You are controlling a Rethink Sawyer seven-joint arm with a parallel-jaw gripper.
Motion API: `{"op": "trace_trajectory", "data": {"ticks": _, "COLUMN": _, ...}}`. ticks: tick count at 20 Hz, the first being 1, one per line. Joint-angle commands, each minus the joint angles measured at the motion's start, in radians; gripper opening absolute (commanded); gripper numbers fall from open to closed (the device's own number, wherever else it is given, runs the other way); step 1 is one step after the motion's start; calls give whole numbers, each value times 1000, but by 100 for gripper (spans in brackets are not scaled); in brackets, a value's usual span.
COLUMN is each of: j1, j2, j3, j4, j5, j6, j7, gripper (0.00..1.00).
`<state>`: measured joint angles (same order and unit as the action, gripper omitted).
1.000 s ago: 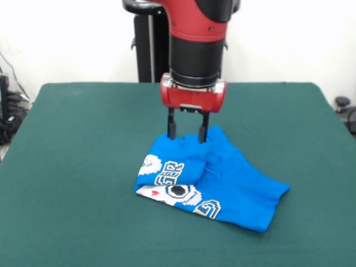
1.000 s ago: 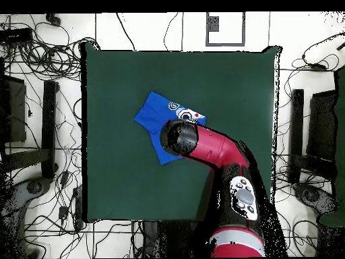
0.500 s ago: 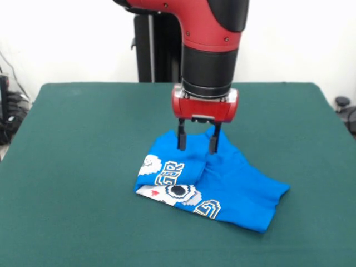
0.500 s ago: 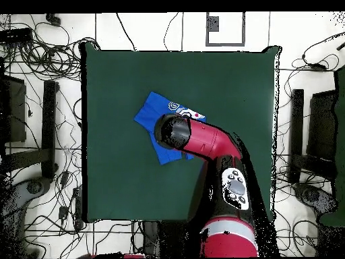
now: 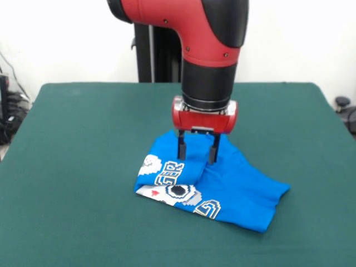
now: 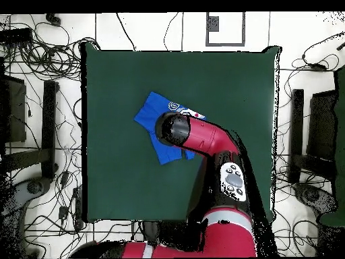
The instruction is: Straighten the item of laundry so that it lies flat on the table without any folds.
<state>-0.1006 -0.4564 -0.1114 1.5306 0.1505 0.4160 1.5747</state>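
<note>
Green surface [image 5: 83, 139] carries the folded T-shirt [image 5: 233, 189] directly under your jaws [image 5: 197, 153], which stand apart astride its raised ridge; from the front, they are not closed on any layer. Overhead, the arm [image 6: 202, 138] hides them, with blue cloth showing beyond.

Soft matt cloth on the blue T-shirt [image 5: 233, 186], felt-like matt green on the table [image 5: 78, 144], glossy red shell on the arm [image 5: 189, 22].

My arm is a glossy red rounded shell above a black cylindrical wrist section, ending in a red rounded block that carries my end effector [image 5: 197, 151] of two slim black fingers [image 5: 181, 146], with a pale oval button panel on my upper link.
</note>
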Motion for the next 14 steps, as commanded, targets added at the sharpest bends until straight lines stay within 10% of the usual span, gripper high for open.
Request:
{"op": "trace_trajectory", "data": {"ticks": 1, "j1": 21, "j2": 66, "j3": 73, "j4": -21, "j5": 1, "j6": -75, "j7": 175, "gripper": 100}}
{"op": "trace_trajectory", "data": {"ticks": 14, "j1": 228, "j2": 141, "j3": -224, "j4": 13, "j5": 193, "j6": -25, "j7": 505, "gripper": 100}}
